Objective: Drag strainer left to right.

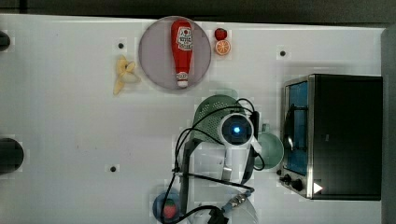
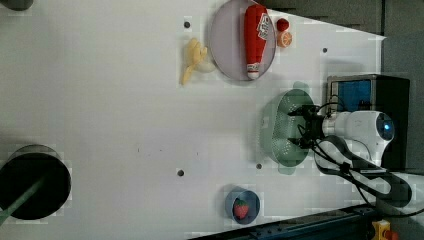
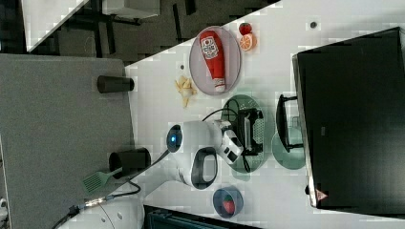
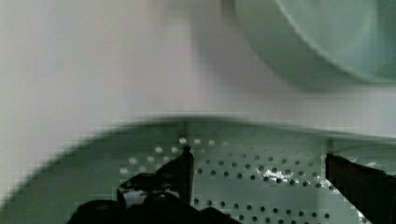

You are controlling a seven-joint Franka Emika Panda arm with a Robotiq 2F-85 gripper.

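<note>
The pale mint-green strainer (image 2: 280,125) lies beside the toaster oven, its holes plain in the wrist view (image 4: 261,186). In the top view the arm's wrist covers much of the strainer (image 1: 210,114). My gripper (image 2: 299,129) reaches down into the strainer's bowl, open, with its two dark fingers (image 4: 184,165) spread wide over the perforated floor and nothing between them. The rim runs just beyond the fingertips. In the right view the gripper (image 3: 254,132) sits over the strainer (image 3: 241,107).
A smooth mint-green mug (image 1: 271,150) stands between strainer and black toaster oven (image 1: 345,135). A plate (image 1: 156,60) holds a ketchup bottle (image 1: 181,51); a banana (image 1: 123,74), a strawberry (image 1: 220,33), an orange slice (image 1: 222,47) and a blue bowl (image 1: 166,207) lie around.
</note>
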